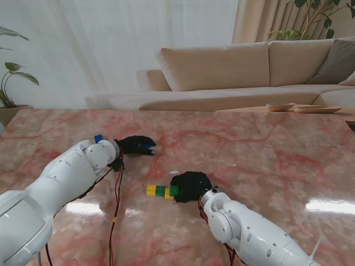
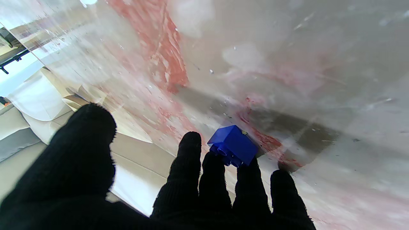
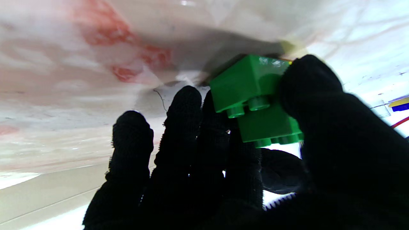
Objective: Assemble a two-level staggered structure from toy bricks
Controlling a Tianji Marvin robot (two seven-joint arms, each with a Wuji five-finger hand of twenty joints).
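Right hand (image 3: 255,153): clamped on a green plastic toy brick (image 3: 255,83), sitting at the yellow-and-green brick row (image 1: 159,191) on the pink marble worktop (image 1: 266,149).
Left hand (image 2: 223,179): fingers spread, tips touching a small blue plastic brick (image 2: 233,145), no real grip.
Risk: green brick looks tilted, so pressing could shove the row sideways; blue one might skid off.

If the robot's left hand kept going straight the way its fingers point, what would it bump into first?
The blue brick. It lies on the marble table right at the left hand's fingertips, possibly already touching them; depth is hard to judge. Beyond it, only bare table shows.
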